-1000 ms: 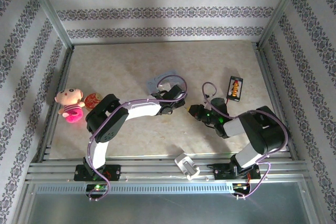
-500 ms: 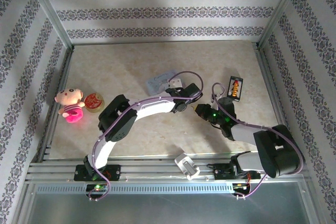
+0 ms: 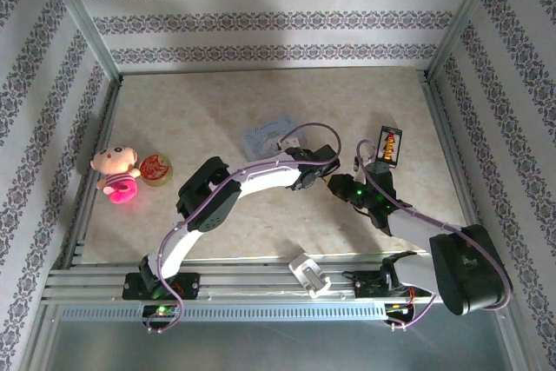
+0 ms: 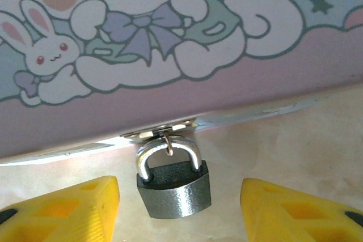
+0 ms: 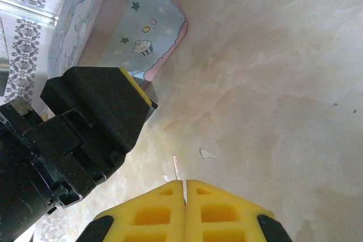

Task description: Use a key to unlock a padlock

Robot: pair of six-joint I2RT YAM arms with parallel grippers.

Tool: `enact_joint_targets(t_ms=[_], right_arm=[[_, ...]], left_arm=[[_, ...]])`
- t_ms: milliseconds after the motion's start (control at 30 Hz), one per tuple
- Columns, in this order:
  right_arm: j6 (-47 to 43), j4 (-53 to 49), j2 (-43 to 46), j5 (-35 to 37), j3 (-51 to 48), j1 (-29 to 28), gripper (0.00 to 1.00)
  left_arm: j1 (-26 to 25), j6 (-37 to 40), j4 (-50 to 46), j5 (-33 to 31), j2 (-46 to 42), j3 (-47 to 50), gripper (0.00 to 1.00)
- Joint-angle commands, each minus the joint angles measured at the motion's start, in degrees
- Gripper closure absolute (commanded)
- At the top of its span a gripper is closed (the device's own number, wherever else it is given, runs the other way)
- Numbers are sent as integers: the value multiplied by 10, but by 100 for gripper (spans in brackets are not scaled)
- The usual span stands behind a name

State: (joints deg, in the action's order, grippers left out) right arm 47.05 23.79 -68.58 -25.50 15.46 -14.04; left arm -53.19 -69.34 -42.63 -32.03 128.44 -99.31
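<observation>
The padlock [image 4: 173, 188], hung on the tin [image 4: 170, 83], is bracketed untouched by the parted jaws of the left gripper [image 4: 178, 199], the key [image 5: 176, 168] being pinched in the clenched right gripper [image 5: 185, 188]; gripping the padlock, then aligning the key, seems called for next.
</observation>
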Motion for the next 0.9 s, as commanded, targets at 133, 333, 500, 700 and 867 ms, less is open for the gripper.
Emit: enact_joint_targets(t_ms=[133,333,500,700,867], right_arm=[[-22,-26,21,19,3,7,100],[-23,-30,23,21,4,8,100],[-24,-30,18,20,8,8,100],[-27,-30,14,16,10,9,100],[-25,-30,14,16,10,9,100]], left_arm=[[1,-5,-14,-19,15,-6,45],[8,-5,-4,-14,20,0,47],[14,-2,10,-9,26,3,48],[19,7,28,-7,30,4,48],[20,6,33,-8,33,4,54]])
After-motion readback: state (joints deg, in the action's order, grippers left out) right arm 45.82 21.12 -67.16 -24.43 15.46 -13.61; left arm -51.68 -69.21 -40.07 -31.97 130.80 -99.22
